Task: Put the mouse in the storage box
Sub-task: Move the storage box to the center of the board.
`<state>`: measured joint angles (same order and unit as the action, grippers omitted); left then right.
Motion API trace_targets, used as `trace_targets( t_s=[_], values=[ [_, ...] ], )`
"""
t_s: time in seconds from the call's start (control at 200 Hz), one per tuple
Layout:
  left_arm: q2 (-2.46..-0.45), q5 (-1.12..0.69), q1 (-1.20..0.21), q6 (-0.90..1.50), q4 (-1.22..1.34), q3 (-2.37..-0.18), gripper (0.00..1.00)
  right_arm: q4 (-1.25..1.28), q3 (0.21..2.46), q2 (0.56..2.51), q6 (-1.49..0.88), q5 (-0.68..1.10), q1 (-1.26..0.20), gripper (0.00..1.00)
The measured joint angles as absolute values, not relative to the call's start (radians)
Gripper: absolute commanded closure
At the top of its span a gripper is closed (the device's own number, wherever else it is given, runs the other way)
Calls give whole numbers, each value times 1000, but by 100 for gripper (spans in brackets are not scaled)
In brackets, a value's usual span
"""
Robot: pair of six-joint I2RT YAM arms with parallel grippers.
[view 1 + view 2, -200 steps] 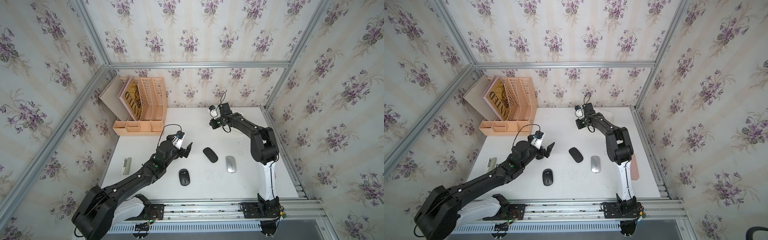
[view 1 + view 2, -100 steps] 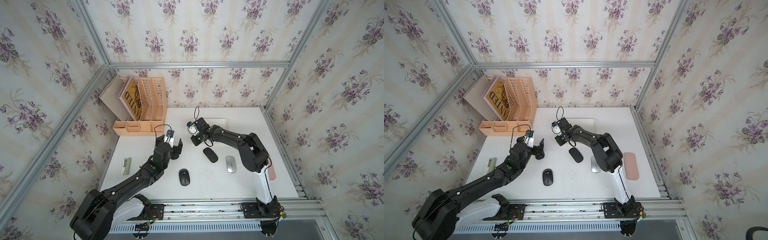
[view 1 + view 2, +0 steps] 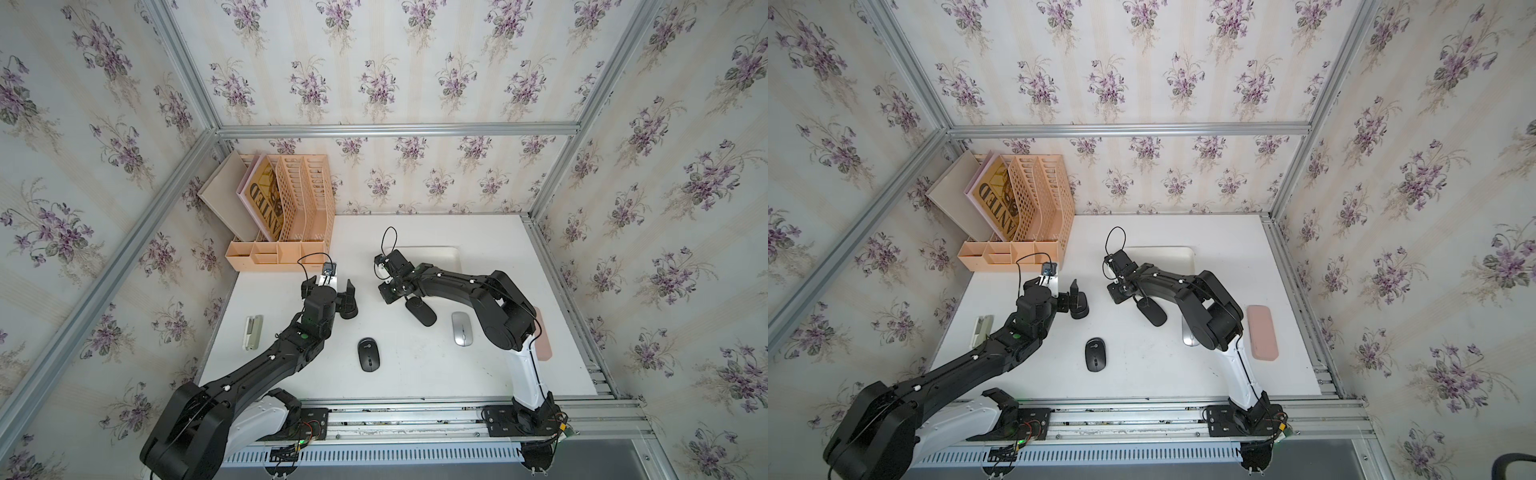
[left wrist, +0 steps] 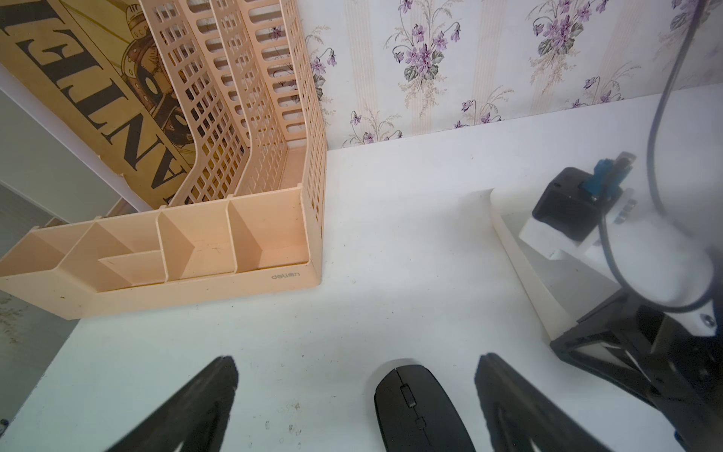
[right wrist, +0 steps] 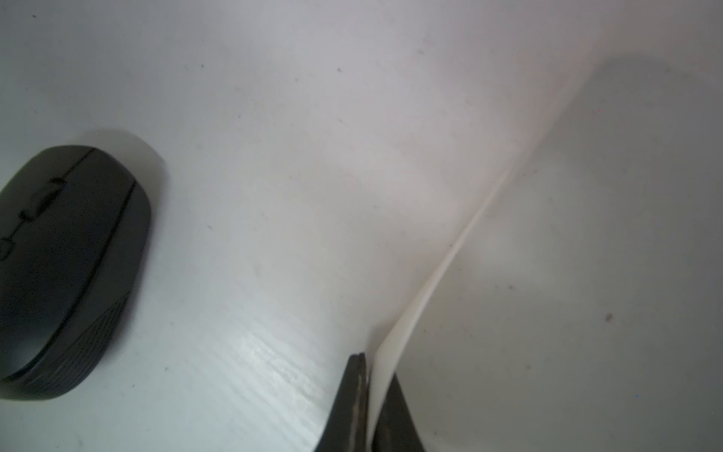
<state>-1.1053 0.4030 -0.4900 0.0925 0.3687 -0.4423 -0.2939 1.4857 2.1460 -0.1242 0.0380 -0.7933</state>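
Left hand (image 4: 356, 358) is hovering low over the desk (image 3: 415, 374), fingers spread wide and gripping nothing. The black mouse (image 4: 420, 407) is lying flat on the desk between those fingers, left of the desk's middle and in front of the peach organiser (image 3: 291, 232) in the back-left corner. Its long axis is running front-to-back, roughly in line with the fingers, so they'd be closing across its narrow width. It's sitting off-centre, nearer the finger on the box side, so the hand is probably needing a small shift that way before dropping. Right hand (image 5: 371, 383) is clamped shut on the thin wall of the white storage box (image 3: 436, 259), which is lying toward the back edge, right of the mouse. The box is looking empty where visible. The left arm is clearly the nearer one, and the carry would be going right and back. The right hand is occupying the box's near-left corner, so that could be getting in the way. Second black mouse (image 3: 420, 312), silver mouse (image 3: 462, 328) and third black mouse (image 3: 368, 354) are lying loose on the desk.
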Motion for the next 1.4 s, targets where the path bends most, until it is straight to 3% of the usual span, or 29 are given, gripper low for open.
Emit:
trace_targets(
  t_s=[0.544,0.609,0.719,0.864,1.179,1.399],
  values=[
    [-1107,397,-479,95,369,-445,1,-337,1425,2084,-272,84,-852,99],
    [-1111,395,-478,95,368,-447,1,-337,1425,2088,-274,84,-854,92],
    [-1114,392,-477,95,369,-450,1,-353,1436,2094,-281,97,-856,72],
    [-1119,388,-476,95,369,-451,1,-379,1453,2099,-289,120,-858,58],
    [-1085,367,-476,99,305,-485,1,-450,1516,2042,-272,76,-857,41],
    [-989,299,-476,91,110,-636,1,-435,1370,1720,-255,-88,-821,26]
  ],
)
